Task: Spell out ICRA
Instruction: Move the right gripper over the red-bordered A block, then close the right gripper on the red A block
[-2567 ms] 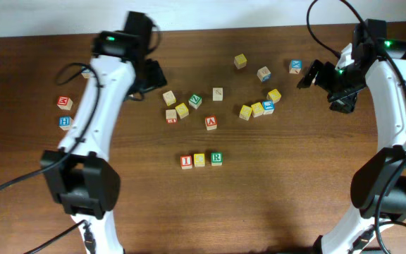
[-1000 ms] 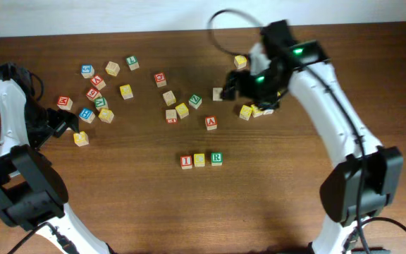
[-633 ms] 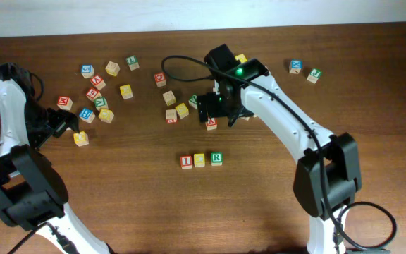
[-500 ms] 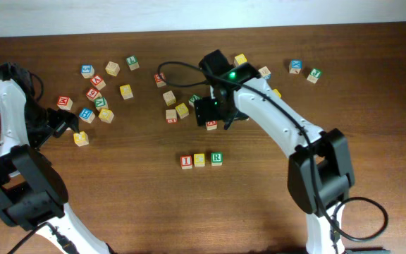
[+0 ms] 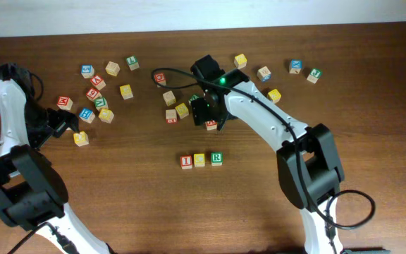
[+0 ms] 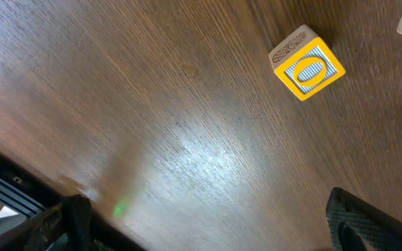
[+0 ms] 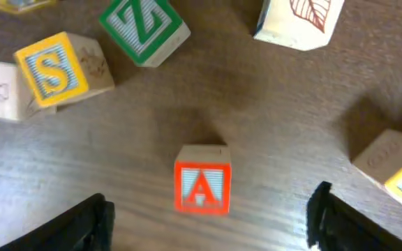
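One wanted piece: red A block (image 7: pixel 202 187), upright on tabletop (image 7: pixel 271 125), clear of neighbours, up-table from block row (image 5: pixel 200 160). Small wooden cube, so likely light, rigid, sturdy, paint maybe slick. Pinch opposite flat sides. Right fingers (image 7: pixel 86 224) spread wide, straddling it, empty. Left fingers (image 6: pixel 372 223) parted, empty, yellow O block (image 6: pixel 307 64) nearby. No containers in view.

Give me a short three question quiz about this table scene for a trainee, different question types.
1. True or false: the right gripper is shut on the red A block.
2. The green block in the three-block row shows: A) R, B) Z, C) S.
3. Which letter is on the yellow block in the left wrist view?
Key: 1 false, its fingers stand open either side; 2 A; 3 O.
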`<action>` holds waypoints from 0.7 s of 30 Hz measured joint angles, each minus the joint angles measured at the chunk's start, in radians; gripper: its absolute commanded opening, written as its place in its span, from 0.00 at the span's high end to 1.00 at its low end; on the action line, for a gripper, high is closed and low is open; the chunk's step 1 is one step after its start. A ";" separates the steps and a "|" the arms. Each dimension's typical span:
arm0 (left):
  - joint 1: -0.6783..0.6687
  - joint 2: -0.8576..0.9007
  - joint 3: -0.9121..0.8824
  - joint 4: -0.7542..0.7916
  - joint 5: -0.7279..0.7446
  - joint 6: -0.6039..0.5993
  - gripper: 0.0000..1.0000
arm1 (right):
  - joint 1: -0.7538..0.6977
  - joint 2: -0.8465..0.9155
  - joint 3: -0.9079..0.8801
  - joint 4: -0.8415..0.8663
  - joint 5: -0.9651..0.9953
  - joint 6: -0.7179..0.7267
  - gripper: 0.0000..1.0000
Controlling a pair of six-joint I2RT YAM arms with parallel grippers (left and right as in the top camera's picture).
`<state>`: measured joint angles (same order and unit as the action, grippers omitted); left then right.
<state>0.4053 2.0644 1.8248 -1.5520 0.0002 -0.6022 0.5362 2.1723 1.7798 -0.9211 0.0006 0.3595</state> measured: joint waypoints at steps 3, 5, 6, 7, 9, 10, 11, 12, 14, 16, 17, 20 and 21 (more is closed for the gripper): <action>0.000 0.000 0.000 0.000 0.000 0.000 0.01 | 0.004 0.051 0.000 0.011 0.014 0.011 0.24; 0.000 0.000 0.000 0.000 0.000 0.000 0.01 | 0.004 0.066 -0.001 0.017 0.030 0.025 0.25; 0.000 0.000 0.000 0.000 0.000 0.000 0.01 | 0.005 0.066 -0.002 0.018 0.035 0.030 0.25; 0.000 0.000 0.000 0.000 0.000 0.000 0.01 | 0.006 0.066 -0.002 0.018 0.040 0.031 0.27; 0.000 0.000 0.000 0.000 0.000 0.000 0.01 | 0.015 0.069 -0.002 0.021 0.046 0.034 0.32; 0.000 0.000 0.000 0.000 0.000 0.000 0.01 | 0.021 0.072 -0.002 0.026 0.048 0.033 0.35; 0.000 0.000 0.000 0.000 0.000 0.000 0.01 | 0.030 0.079 -0.002 0.033 0.054 0.034 0.36; 0.000 0.000 0.000 0.000 0.000 0.000 0.01 | 0.042 0.088 -0.002 0.040 0.063 0.033 0.37; 0.000 0.000 0.000 0.000 0.000 0.000 0.01 | 0.061 0.095 -0.003 0.040 0.096 0.034 0.39; 0.000 0.000 0.000 0.000 0.000 0.000 0.01 | 0.063 0.095 -0.003 0.040 0.112 0.034 0.45; 0.000 0.000 0.000 0.000 0.000 0.000 0.01 | 0.063 0.095 -0.003 0.040 0.118 0.033 0.50; 0.000 0.000 0.000 0.000 0.000 0.000 0.01 | 0.061 0.095 -0.003 0.041 0.131 0.034 0.54; 0.000 0.000 0.000 0.000 0.000 0.000 0.01 | 0.060 0.095 -0.003 0.041 0.131 0.032 0.58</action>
<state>0.4053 2.0644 1.8248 -1.5520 0.0002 -0.6022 0.5964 2.2677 1.7767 -0.8799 0.1314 0.3916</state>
